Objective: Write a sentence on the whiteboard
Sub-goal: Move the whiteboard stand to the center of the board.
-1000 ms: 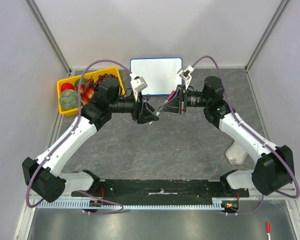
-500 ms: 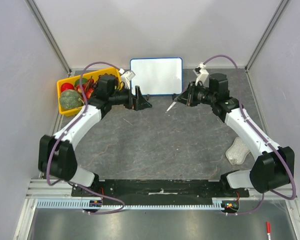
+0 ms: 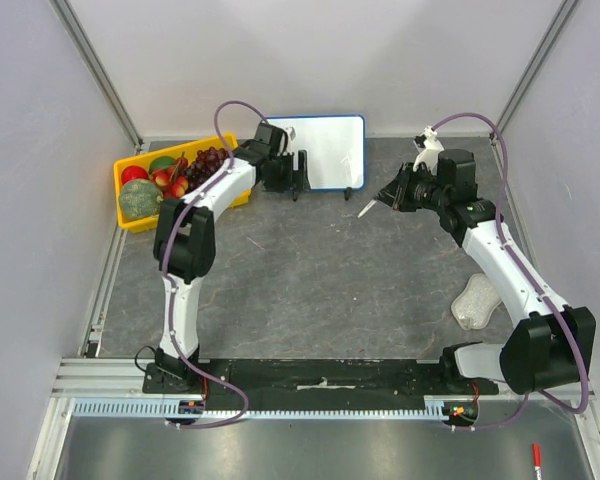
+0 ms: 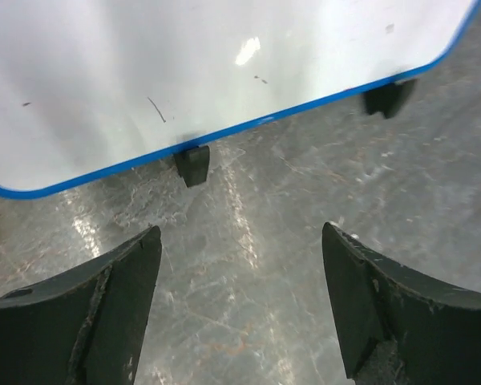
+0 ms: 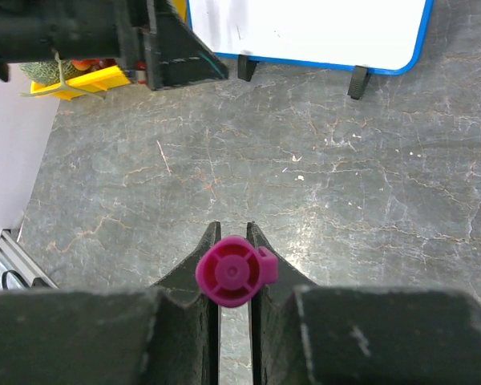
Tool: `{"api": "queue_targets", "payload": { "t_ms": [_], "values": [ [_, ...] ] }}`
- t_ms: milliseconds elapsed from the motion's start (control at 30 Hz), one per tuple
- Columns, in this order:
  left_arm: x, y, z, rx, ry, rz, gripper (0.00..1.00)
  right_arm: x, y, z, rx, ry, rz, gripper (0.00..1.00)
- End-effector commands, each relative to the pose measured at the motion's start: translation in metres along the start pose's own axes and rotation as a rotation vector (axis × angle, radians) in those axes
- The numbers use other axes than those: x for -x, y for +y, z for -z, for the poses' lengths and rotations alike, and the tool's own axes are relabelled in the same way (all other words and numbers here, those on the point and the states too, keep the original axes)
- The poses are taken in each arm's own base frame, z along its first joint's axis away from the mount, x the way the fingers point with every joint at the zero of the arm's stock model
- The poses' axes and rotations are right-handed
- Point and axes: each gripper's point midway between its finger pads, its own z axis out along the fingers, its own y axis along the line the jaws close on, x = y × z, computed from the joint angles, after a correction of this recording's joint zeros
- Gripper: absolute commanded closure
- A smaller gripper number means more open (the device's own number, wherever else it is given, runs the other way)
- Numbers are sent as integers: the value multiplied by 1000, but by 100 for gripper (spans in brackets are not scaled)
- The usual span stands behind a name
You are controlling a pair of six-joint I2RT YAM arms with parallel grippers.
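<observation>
Holds the left gripper (image 4: 240, 241) spread wide, nothing between the fingers, low over the table (image 4: 256, 313), just in front of the whiteboard (image 4: 224, 64) and near one of its black feet (image 4: 194, 164); clamps the right gripper (image 5: 232, 234) on a magenta marker (image 5: 228, 271), cap end toward the wrist camera, off to the board's right and apart from it; finds the whiteboard upright on two feet at the table's far edge, just beside a yellow tray (image 3: 117, 188) of fruit (image 3: 137, 200).
</observation>
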Motion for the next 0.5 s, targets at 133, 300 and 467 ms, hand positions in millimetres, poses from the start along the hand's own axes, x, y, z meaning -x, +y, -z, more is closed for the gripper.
{"api": "queue_targets", "payload": {
  "t_ms": [133,300,467],
  "values": [
    [-19,19,-46,206,82,-101,23,7,-6,6,-31,-27,38,100],
    [-26,36,-66,309,109,-137,26,6,-8,7,-39,-27,36,100],
    [-30,49,-76,356,122,-145,36,6,-10,9,-46,-29,38,100]
  ]
}}
